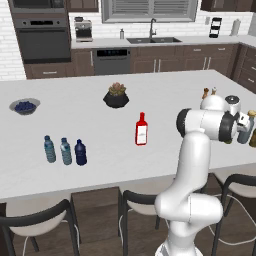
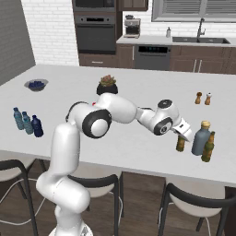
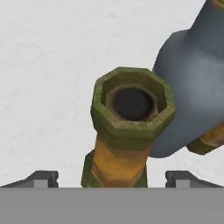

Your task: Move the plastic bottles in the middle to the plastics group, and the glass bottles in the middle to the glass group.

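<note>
The claw (image 3: 112, 178) is seen spread wide, with 1 dark tip on each side of the brown bottle (image 3: 127, 127). Nothing is pinched; a gap is seen between each tip and the glass. The brown bottle is stood upright on the white counter (image 1: 150, 95), and its open mouth and yellow neck are seen from above in the hand view. Just beside it the tall grey-blue bottle (image 2: 201, 137) is stood, and it may be touching; this cannot be told. An olive-brown bottle (image 2: 208, 146) is stood on the far side of the grey-blue one. These 3 are grouped near the front edge of the counter, at the arm's right.

The red bottle (image 1: 141, 129) is stood alone in the middle of the counter, well apart from both groups. At the left end, 2 pale blue water bottles (image 1: 57, 150) are lined up, and the dark navy bottle (image 1: 80, 153) is stood just beside them.

Behind the red bottle a black pot (image 1: 116, 99) is placed, with a small plant in it. A grey bowl (image 1: 24, 106) is set at the far left, and dark blue round things are held in it. 2 small shakers (image 2: 203, 98) are stood near the back, beyond the glass group. Dark chairs (image 1: 37, 225) are pushed under the front edge. Nothing is seen between the claw and the brown bottle.
</note>
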